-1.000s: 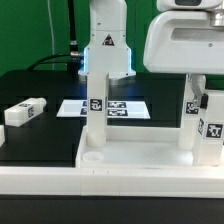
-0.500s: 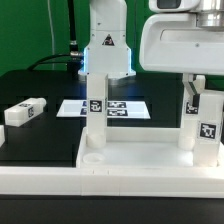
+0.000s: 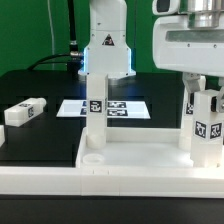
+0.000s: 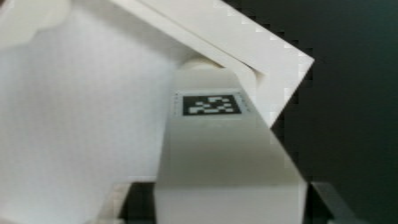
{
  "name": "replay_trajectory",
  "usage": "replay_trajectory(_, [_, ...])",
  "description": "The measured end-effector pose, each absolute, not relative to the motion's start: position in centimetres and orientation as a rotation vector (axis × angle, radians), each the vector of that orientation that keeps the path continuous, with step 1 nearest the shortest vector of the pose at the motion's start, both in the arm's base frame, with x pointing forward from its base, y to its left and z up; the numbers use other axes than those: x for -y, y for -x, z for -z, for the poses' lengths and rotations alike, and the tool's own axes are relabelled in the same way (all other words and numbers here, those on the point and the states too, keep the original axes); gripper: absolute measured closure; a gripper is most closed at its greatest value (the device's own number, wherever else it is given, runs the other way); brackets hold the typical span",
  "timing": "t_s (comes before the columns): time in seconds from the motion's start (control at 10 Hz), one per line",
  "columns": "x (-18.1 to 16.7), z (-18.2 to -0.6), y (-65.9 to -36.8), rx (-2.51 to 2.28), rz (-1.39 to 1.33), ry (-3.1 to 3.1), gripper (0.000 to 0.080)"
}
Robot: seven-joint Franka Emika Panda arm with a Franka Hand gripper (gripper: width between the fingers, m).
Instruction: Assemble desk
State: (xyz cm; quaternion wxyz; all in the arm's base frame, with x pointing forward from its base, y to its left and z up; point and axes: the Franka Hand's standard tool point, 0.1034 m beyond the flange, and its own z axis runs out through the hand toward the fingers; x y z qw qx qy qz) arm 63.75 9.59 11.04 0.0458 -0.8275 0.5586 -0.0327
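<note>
Green wall and a black table [image 3: 40, 120] fill the back of the exterior view. On the table sits the white tabletop [image 3: 140, 158], like a tray with a raised rim. One leg [image 3: 95, 115] stands up in the corner socket on the exterior view's left. Another leg [image 3: 189, 118] stands far back on the exterior view's right. The gripper [image 3: 207, 90] hangs over that right side with a third leg [image 3: 206, 130] upright under it, low over the tray. This view shows the fingers below the big white arm housing.

The wrist view looks down along that held leg [image 4: 222, 150] to its square tag and the tray's corner rim [image 4: 249, 45]. Dark finger pads [image 4: 329, 205] sit on both sides of the leg, squeezed against it.

A fourth leg [image 3: 24, 112] lies flat on the table, well apart, on the exterior view's left. The marker board [image 3: 125, 107] lies behind the tray, partly hidden by the left standing leg. A white border bar [image 3: 100, 190] runs along the front.
</note>
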Motion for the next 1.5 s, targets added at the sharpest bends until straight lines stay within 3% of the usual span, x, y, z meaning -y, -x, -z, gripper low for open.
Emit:
replay_trajectory(0.4, [-9.6, -10.9, -63.7, -1.794, 0.093, 2.469, 0.0509])
replay_trajectory(0.5, [-9.7, -10.7, -63.5, -1.726, 0.094, 2.536, 0.0325])
replay_trajectory(0.6, [-9.9, -10.7, -63.3, -1.694, 0.086, 2.568, 0.0325])
replay_trajectory(0.7, [-9.9, -10.7, -63.2, -1.567, 0.093, 2.659, 0.0194])
replay_trajectory(0.8, [-10.0, -10.8, -63.2, -1.382, 0.091, 2.785, 0.0160])
replay_trajectory(1.5, [-11.2, -11.0, -63.2, -0.407, 0.118, 3.111, 0.0150])
